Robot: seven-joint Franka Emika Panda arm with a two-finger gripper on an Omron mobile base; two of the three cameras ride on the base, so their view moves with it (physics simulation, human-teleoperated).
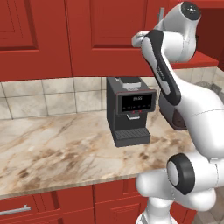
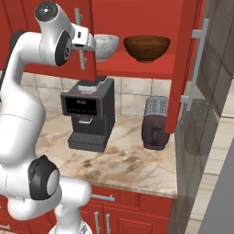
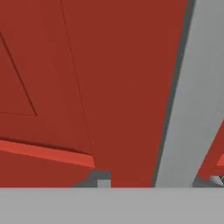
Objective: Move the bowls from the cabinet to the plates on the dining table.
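red cabinet (image 2: 137,13), coffee machine (image 2: 87,116) display unreadable

Upper right in the right base view, the brown bowl (image 2: 146,47) looks glossy, the marbled bowl (image 2: 106,45) stony. Cabinet door (image 2: 185,59) is matt red, handle (image 2: 197,64) brushed metal; counter (image 2: 123,160) polished marble.

The arm (image 2: 20,105) is presenting smooth, glossy white rounded shells, dark grey-black joint discs (image 2: 43,180) with lighter centres, a dark band (image 1: 164,72) running along one link behind the pincer, and markings but no cables are showing.
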